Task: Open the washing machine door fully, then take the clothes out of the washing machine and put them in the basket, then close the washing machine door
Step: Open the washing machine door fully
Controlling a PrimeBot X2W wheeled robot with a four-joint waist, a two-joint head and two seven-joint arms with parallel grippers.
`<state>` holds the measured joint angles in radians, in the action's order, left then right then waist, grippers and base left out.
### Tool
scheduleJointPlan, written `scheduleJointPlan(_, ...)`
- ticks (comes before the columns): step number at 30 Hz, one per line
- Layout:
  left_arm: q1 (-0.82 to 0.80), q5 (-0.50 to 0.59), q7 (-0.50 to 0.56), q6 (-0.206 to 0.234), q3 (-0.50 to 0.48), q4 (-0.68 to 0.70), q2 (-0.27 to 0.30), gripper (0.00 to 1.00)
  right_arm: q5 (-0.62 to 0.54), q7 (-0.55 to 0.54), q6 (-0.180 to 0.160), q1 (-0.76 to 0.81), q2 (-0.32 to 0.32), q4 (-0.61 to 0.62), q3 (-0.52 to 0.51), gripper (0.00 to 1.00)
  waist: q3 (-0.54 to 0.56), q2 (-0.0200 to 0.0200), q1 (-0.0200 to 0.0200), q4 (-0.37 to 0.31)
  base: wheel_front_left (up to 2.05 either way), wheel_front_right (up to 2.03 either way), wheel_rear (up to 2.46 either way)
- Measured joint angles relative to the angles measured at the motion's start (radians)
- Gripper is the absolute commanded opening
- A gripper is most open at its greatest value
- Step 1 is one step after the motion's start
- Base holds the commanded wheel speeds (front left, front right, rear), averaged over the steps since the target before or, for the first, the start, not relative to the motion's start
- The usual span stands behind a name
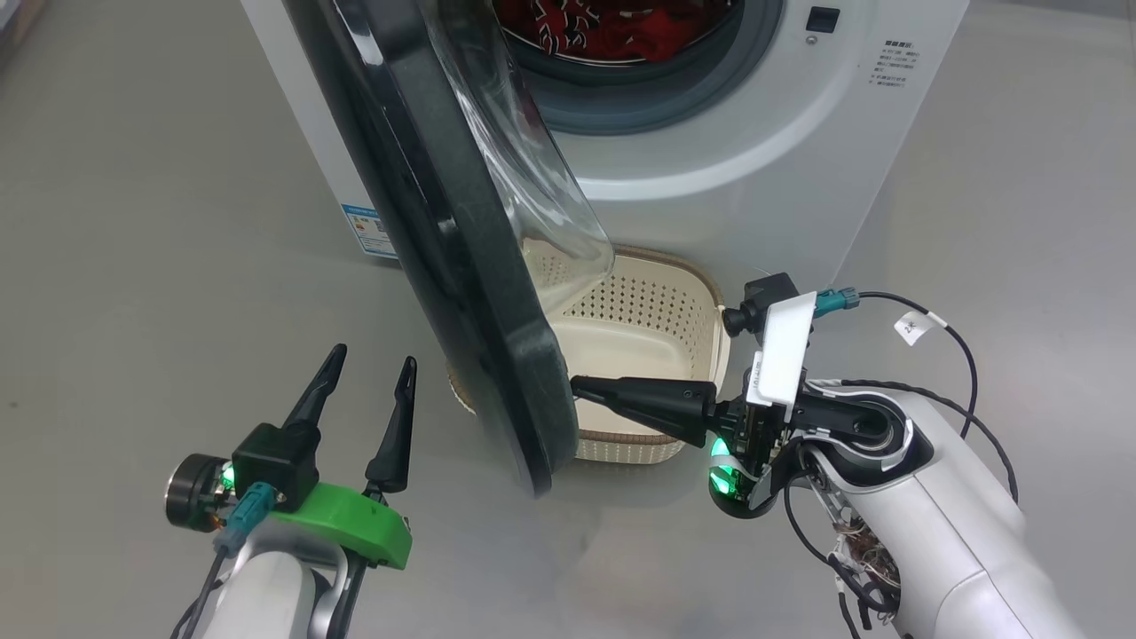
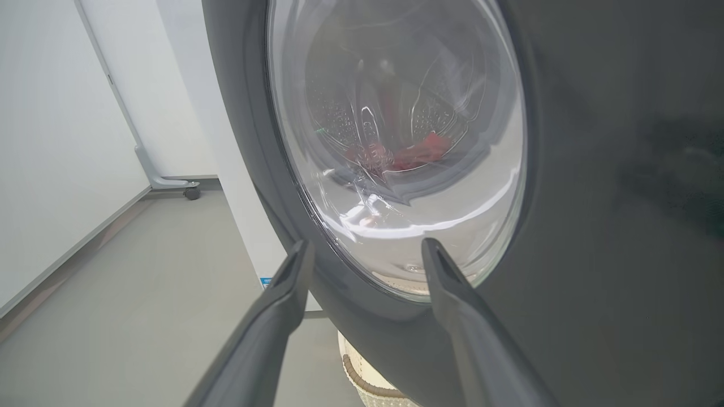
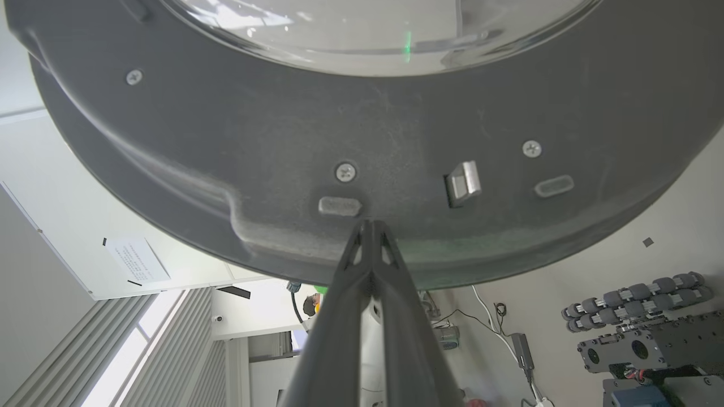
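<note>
The white washing machine (image 1: 781, 151) stands at the top with its port uncovered. Red clothes (image 1: 612, 27) lie in the drum. The washing machine door (image 1: 426, 222) stands partly swung out, its black rim edge-on to me and its glass bowl (image 1: 524, 169) bulging right. My right gripper (image 1: 577, 388) is shut, tips touching the inner face of the door's rim (image 3: 396, 113) near the latch (image 3: 464, 182). My left gripper (image 1: 373, 359) is open at the lower left, outside the door, holding nothing. The cream basket (image 1: 657, 302) sits empty on the floor under the door.
Bare grey floor lies on both sides of the machine. A blue label (image 1: 368, 229) marks its lower left front. A wheeled stand leg (image 2: 169, 182) rests by the white wall. Dark equipment (image 3: 639, 333) and cables stand behind my right arm.
</note>
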<state>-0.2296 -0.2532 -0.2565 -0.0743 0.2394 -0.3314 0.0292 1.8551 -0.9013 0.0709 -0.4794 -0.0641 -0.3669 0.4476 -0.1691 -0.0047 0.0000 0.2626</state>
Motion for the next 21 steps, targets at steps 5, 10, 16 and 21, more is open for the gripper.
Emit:
scheduleJointPlan(5, 0.007, 0.0, 0.0, 0.0, -0.001, 0.0, 0.0, 1.0, 0.024, 0.002, 0.0, 0.005, -0.002, 0.016, 0.035, 0.0, 0.007, 0.0, 0.0, 0.004, 0.0, 0.0, 0.0)
scheduleJointPlan(10, 0.009, 0.0, 0.0, 0.0, -0.001, 0.001, 0.0, 1.0, 0.039, 0.018, 0.0, 0.01, -0.002, 0.022, 0.054, 0.0, 0.011, 0.0, 0.0, 0.005, 0.0, 0.0, 0.0)
scheduleJointPlan(16, 0.01, 0.0, 0.0, 0.0, -0.001, 0.002, 0.0, 1.0, 0.054, 0.051, 0.0, 0.012, 0.0, 0.029, 0.062, 0.0, 0.014, 0.0, 0.0, 0.003, 0.0, 0.0, 0.0)
scheduleJointPlan(21, 0.012, 0.0, 0.0, 0.008, -0.006, 0.003, 0.0, 1.0, 0.061, 0.104, 0.013, 0.021, 0.002, 0.03, 0.014, 0.0, 0.016, 0.0, 0.0, -0.003, 0.0, 0.0, 0.0)
